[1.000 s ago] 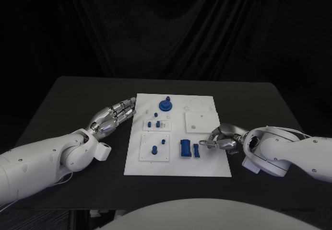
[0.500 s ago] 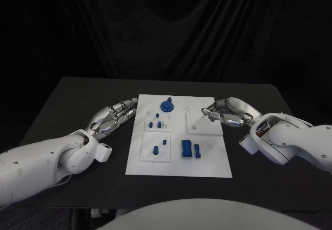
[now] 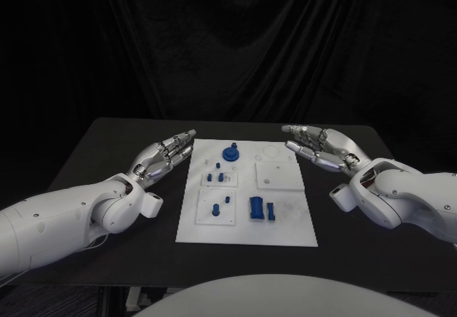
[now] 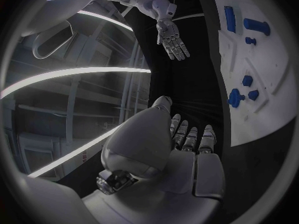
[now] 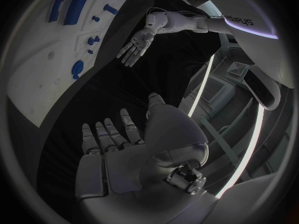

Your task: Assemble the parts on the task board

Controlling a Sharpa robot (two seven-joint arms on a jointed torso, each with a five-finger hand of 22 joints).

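White task board [image 3: 286, 231] is lying mid-table in the head view, blue parts [image 3: 257, 206] resting on it, the left hand [image 3: 168, 153] and right hand [image 3: 320, 148] flanking it, fingers spread, holding nothing. Both wrist views are showing flat, extended fingers over the black table [image 4: 187, 84].

Task board [image 3: 286, 228] — a white rectangular plate, flat on the middle of the black table, long side running away from the robot. Three raised white square panels sit on it. Blue parts: a round knobbed piece [image 3: 230, 154] at the far end, small pegs [image 3: 219, 177] on the middle-left panel, two upright pieces [image 3: 215, 209] on the near-left panel — two blocks [image 3: 257, 206] side by side near centre.
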